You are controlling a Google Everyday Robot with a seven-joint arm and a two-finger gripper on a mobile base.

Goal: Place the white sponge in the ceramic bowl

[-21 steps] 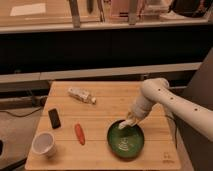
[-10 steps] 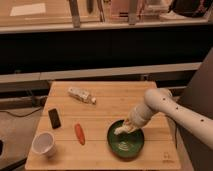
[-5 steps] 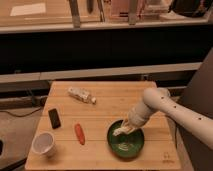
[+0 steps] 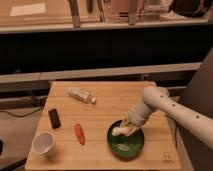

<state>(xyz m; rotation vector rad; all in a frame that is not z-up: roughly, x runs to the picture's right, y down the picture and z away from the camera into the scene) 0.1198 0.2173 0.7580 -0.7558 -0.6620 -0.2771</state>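
Gripper [image 4: 126, 129] reaching down from the right side of the scene, over the ceramic bowl [image 4: 134, 146], at the end of 1 white arm [image 4: 165, 105] bent at the elbow. White sponge [image 4: 118, 132] seen at the gripper's tip, just above the inner left part of the bowl, inside its rim line. Fingers closed around the sponge, as far as can be told; contact between sponge and bowl floor not clear.

Bowl dark green and glossy, with pale marks inside, sitting near the front right of the wooden table [image 4: 110, 100].

Elsewhere on the table, 4 other things:
- pale plastic bottle [image 4: 82, 95] lying on its side toward the back, left of centre;
- small black rectangular object [image 4: 54, 118] lying flat near the left edge;
- orange-red carrot-like item [image 4: 79, 133] lying left of the bowl, apart from it;
- white cup [image 4: 43, 144] upright at the front left corner, well apart from the bowl.

Behind the table, dark low wall and pale ledge.
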